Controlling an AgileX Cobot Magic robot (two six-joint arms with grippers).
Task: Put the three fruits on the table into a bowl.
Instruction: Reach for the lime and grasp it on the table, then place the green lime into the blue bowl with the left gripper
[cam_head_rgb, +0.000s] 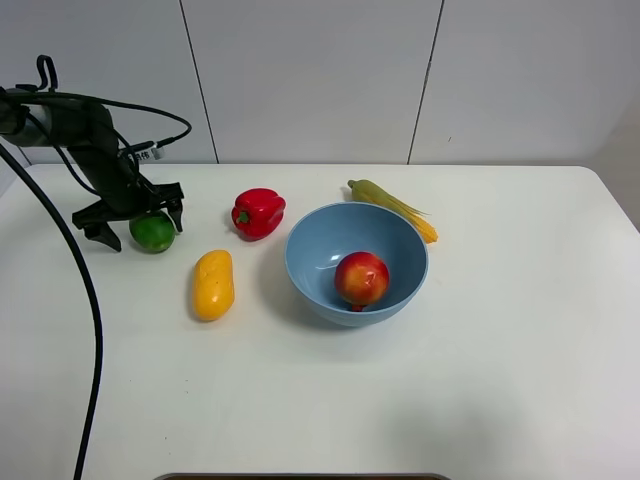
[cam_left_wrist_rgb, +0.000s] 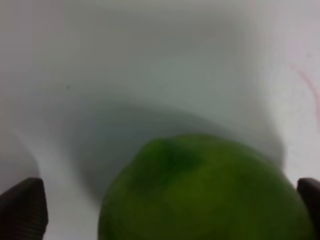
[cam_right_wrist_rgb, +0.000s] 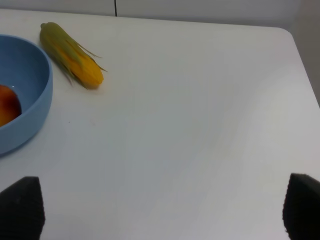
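Lime (cam_head_rgb: 152, 233) on table (cam_head_rgb: 480, 380) between spread fingers of left gripper (cam_head_rgb: 140, 227), mango (cam_head_rgb: 213, 285) nearby, pomegranate (cam_head_rgb: 361, 278) in bowl (cam_head_rgb: 305, 265), right gripper (cam_right_wrist_rgb: 160, 210) wide apart, empty, cable tag (cam_head_rgb: 148, 153) unreadable

The light in the high view was bright and even, falling from overhead, so the white table (cam_head_rgb: 520, 330) read cleanly. Only soft, pale shadows lay beside the light-blue bowl (cam_head_rgb: 325, 240) and the mango (cam_head_rgb: 213, 284). Small glints sat on the red bell pepper (cam_head_rgb: 258, 211) and on the red-orange fruit (cam_head_rgb: 361, 277). My left wrist view was badly out of focus, with the lime (cam_left_wrist_rgb: 200, 195) a green smear ringed by a broad grey shadow. My right wrist view was sharper and the corn cob (cam_right_wrist_rgb: 72, 56) was fairly crisp, though the dark fingertips (cam_right_wrist_rgb: 20, 206) of my right gripper (cam_right_wrist_rgb: 160, 207) were blurred.
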